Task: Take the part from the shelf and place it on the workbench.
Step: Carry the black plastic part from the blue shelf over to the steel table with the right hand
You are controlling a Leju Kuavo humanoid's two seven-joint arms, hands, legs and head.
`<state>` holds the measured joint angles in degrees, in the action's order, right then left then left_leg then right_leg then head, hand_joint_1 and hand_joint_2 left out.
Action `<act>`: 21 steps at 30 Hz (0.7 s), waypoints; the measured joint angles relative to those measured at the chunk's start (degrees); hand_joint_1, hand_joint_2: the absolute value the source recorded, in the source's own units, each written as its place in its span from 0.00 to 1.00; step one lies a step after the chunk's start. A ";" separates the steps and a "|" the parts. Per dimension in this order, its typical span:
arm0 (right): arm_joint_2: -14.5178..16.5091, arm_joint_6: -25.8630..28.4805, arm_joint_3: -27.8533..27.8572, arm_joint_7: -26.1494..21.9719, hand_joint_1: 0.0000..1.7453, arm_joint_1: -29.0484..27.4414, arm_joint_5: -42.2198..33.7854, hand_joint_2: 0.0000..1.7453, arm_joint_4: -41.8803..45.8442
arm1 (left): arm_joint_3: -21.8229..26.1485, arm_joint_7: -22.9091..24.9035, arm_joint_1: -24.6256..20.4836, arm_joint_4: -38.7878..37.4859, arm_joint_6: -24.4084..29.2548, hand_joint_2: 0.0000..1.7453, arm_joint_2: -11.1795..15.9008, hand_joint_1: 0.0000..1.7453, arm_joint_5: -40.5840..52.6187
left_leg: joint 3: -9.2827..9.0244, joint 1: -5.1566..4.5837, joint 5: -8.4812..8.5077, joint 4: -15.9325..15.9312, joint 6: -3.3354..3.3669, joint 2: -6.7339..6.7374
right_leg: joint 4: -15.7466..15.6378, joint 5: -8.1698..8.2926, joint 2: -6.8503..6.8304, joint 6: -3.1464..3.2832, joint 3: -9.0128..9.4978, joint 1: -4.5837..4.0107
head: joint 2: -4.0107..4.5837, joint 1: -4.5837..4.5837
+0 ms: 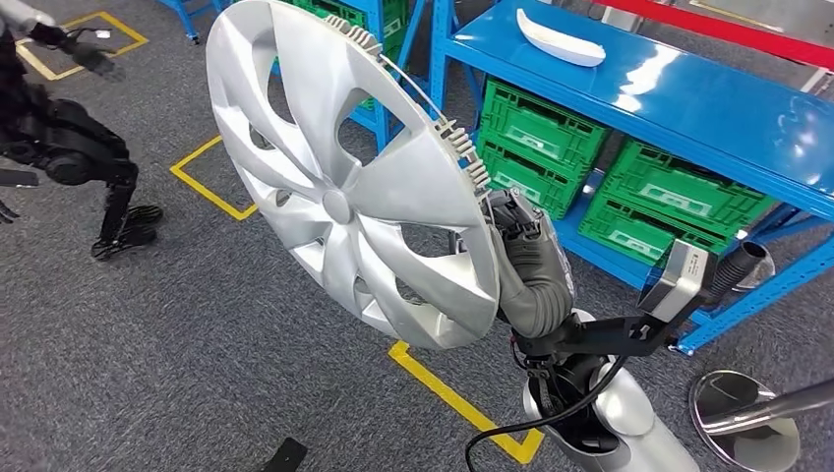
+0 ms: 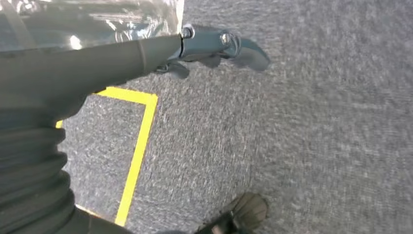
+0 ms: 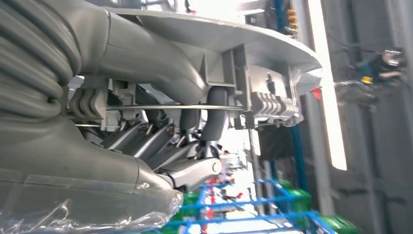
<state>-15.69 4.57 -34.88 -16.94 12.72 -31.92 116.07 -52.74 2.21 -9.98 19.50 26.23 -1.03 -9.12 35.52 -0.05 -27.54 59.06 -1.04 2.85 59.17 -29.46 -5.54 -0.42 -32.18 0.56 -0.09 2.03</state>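
The right hand (image 1: 519,246) grips the silver wheel cover (image 1: 339,167) by one spot on its rim, thumb behind the face and fingers (image 3: 146,141) hooked behind the clips, holding it tilted in the air above the grey carpet. With such a wide disc pinched at its edge, I'd worry it swings or slips loose, or clips the blue shelf (image 1: 688,98) in a turn. The left hand (image 2: 214,46) hangs low, holding nothing, fingers loosely apart. Green crates (image 1: 536,147) sit under the shelf; I can't see inside them. A white part (image 1: 561,39) lies on top.
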 joint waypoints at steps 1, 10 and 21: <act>0.00 0.03 -0.02 0.05 1.00 0.16 0.03 1.00 0.00 | 0.00 0.00 0.10 -0.02 -0.01 1.00 0.00 0.00 -0.10 | 0.05 0.10 0.08 -0.07 0.34 -0.48 | -0.07 -0.18 -0.23 -0.34 0.13 0.08 | 0.00 0.12; -0.13 0.26 -0.26 0.52 1.00 0.58 0.05 1.00 -0.04 | 0.00 0.00 0.15 -0.15 0.02 1.00 -0.09 0.00 -0.40 | -0.11 0.01 0.24 -0.10 1.78 -5.89 | 11.95 -3.23 5.92 -0.13 -6.60 0.16 | 0.00 1.12; -0.25 0.61 -0.55 0.93 1.00 1.00 0.05 1.00 -0.01 | 0.02 0.13 0.28 -0.24 0.02 1.00 -0.52 0.00 -1.21 | 5.15 0.62 -4.69 9.80 -1.53 -4.47 | -0.35 1.34 5.51 1.67 -0.82 0.56 | 0.00 0.07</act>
<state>-15.93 5.18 -35.44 -16.01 13.72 -31.87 116.05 -52.72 2.34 -9.70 19.26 26.26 -1.55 -10.33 40.67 0.57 -32.23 68.86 -2.57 -1.62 58.83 -28.11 -0.02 1.24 -33.00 1.12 -0.09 2.10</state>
